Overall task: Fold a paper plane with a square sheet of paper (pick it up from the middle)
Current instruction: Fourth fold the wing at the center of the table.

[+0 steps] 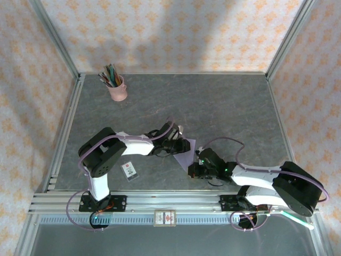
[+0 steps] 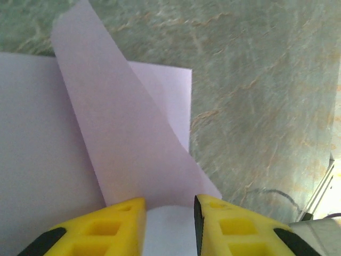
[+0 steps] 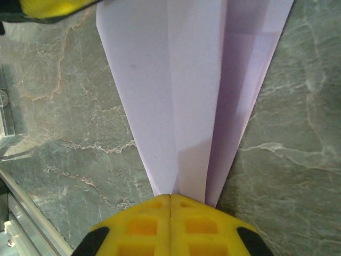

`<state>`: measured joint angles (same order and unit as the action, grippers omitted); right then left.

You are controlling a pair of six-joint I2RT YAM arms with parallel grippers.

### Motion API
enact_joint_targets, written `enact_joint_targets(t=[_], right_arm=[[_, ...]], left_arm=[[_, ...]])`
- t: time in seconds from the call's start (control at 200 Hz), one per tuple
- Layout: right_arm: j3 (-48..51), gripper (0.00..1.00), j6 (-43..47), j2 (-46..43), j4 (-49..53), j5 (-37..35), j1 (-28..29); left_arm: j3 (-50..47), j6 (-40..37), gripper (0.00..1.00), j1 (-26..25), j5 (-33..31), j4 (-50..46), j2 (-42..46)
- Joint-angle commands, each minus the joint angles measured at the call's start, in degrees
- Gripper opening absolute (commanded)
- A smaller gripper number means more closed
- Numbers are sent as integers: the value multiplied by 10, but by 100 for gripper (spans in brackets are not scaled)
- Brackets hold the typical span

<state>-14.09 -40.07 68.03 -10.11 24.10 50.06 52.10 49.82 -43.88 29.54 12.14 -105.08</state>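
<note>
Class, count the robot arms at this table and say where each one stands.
2. The left arm is bolted at the near left edge, the right arm at the near right; both reach to the lavender paper. None seems hidden.

paper plane [image 1: 185, 152] on table [image 1: 240, 114] centre; cup [image 1: 118, 88] back-left; card [image 1: 129, 170] front-left of plane

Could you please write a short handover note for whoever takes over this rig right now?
Right gripper: shut on the narrow end of the paper plane, which lies on the table between the arms.
Left gripper: open, at a raised flap on the wide end.
Done: long creases are in and the paper tapers to a point.
To do: probably press that flap flat, then finish the folds.
</note>
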Motion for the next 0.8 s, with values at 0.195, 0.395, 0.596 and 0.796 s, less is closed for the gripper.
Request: enact_joint_targets(t=[0.195,0.395,0.596,0.796], right_arm=[[39,0,-22,9,64,-14,-11],[42,0,-14,14,68,-16,-16],[41,0,-6,9,75,-18,-21],[36,0,3,13,84,-18,-26]], left_arm=[[-65,47,25,-9,20,44,80],[-100,78,9,-35,60,97,66],[-108,88,3,-51,62,110,42],[-104,88,2,-58,64,101,23]])
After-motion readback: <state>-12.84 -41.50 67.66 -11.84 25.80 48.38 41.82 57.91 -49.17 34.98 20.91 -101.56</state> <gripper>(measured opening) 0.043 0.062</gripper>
